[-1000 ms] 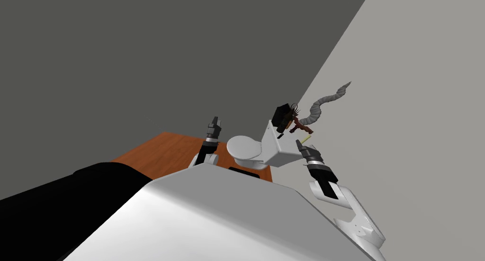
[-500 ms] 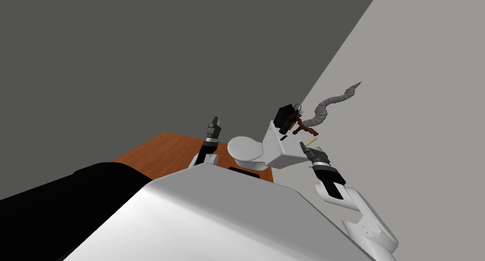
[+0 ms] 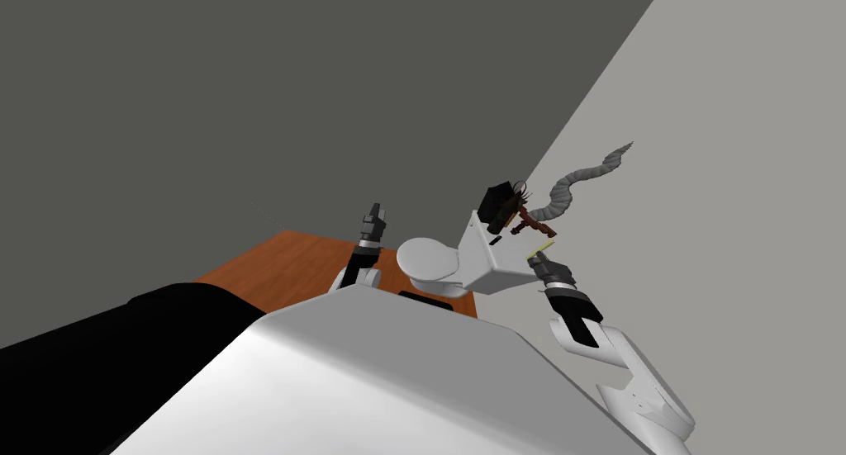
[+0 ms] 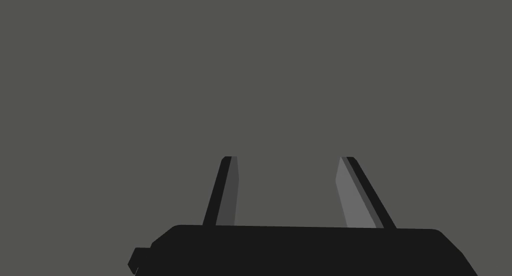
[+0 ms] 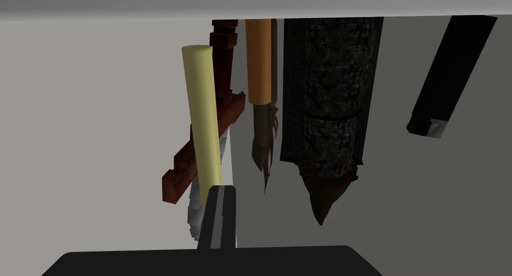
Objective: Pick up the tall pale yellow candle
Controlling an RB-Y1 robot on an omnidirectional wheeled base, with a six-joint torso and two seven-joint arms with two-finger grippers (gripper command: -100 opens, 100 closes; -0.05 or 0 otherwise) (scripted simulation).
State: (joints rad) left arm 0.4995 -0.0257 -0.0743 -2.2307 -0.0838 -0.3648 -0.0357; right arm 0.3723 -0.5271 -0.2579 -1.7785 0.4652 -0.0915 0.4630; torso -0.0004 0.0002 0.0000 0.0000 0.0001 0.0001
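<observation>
Right gripper (image 5: pixel 220 190): blades drawn together with no gap between them, with the pale yellow candle (image 5: pixel 202 112) behind them, not between them. The candle runs out from behind the fingertips, away from the hand. In the head view the gripper (image 3: pixel 537 260) sits just off the right edge of the toilet tank (image 3: pixel 496 268), with the candle (image 3: pixel 541 248) slanting above it against the light wall. Change over the last second: the right side of the head picture slid sideways, the left side hardly at all. Gripper and candle went together and kept the same relation, but the blades closed in the last half second. Judgement: the grasp is empty and the candle looks clear of the tank top; what is left is opening the blades, lining up and grasping it. Just behind the candle is a dark red stepped piece (image 5: pixel 182 165), then an orange-handled brush (image 5: pixel 260 62), a dark stone-patterned spike (image 5: pixel 325 112) and a black bar (image 5: pixel 450 72); snag risk on the red piece. Left gripper (image 3: pixel 375 206) is raised left of the toilet, blades (image 4: pixel 227 193) wide apart and empty. Farthest is a grey hose (image 3: pixel 570 184) on the wall.
</observation>
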